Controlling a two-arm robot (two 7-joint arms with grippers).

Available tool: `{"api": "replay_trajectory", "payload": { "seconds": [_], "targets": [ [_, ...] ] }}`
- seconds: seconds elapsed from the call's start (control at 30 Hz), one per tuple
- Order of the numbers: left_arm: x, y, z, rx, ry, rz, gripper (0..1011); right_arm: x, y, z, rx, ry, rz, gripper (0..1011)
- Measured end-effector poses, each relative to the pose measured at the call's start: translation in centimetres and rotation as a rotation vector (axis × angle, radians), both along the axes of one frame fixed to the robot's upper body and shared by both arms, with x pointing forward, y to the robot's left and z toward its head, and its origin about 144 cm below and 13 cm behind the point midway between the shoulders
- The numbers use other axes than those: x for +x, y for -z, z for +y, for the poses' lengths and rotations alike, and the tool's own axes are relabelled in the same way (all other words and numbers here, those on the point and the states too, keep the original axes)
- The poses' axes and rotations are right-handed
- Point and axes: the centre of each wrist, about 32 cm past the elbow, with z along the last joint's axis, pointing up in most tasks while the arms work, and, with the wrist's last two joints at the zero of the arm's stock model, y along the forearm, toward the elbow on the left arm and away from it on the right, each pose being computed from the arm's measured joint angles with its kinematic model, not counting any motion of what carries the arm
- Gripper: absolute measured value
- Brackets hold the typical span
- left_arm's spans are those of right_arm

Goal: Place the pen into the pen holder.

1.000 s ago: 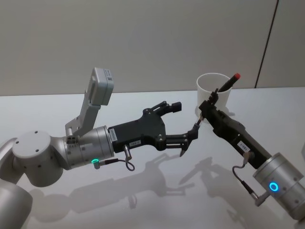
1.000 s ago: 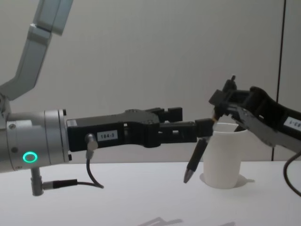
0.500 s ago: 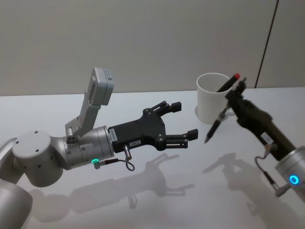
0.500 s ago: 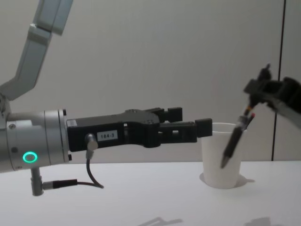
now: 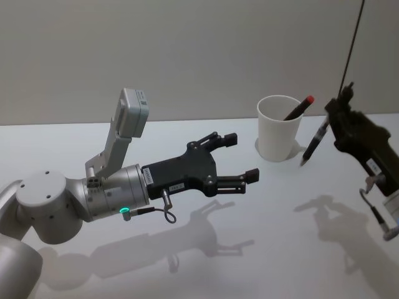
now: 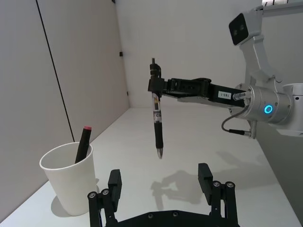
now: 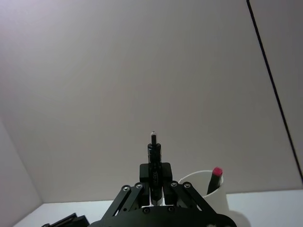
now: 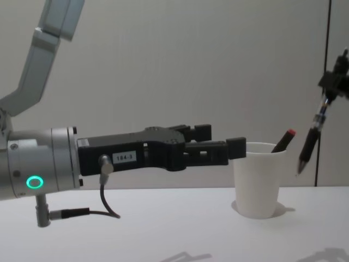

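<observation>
— What sits nearest?

— The left gripper (image 5: 240, 157), a matte black linkage on a brushed silver wrist with a green ring light. It reaches level across the smooth white table (image 5: 206, 261), its flat-padded fingers (image 6: 115, 179) spread wide with nothing between them.

— And beyond it?

— The pen holder (image 5: 278, 128), a plain white paper cup, tapered, with a rolled rim, standing upright on the table. A dark marker with a red cap (image 5: 298, 108) leans inside it, the cap poking above the rim.

— Where is the pen?

— In the air just to the right of the cup and clear of it. The pen (image 5: 313, 142) is slim, black and glossy, with a printed band and a pointed metal tip. It hangs tip down, slightly tilted, its tip above the tabletop.

— What holds it?

— The right gripper (image 5: 340, 111), pinched on the pen's upper end. That arm angles up from the right, its black forearm raised higher than the cup's rim.
</observation>
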Motion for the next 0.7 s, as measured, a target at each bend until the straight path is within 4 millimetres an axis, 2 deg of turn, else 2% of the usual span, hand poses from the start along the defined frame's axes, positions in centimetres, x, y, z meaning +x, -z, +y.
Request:
{"api": "replay_trajectory", "payload": {
  "seconds": [0.23,0.7],
  "targets": [
    [0.0,0.0,0.0,0.000,0.000,0.000,1001,0.9,-0.6,0.2,-0.099,0.064,-0.080,152],
    [0.0,0.0,0.0,0.000,0.000,0.000,1001,4.9,-1.6,2.0,-0.251,0.161,-0.229,151]
  ]
}}
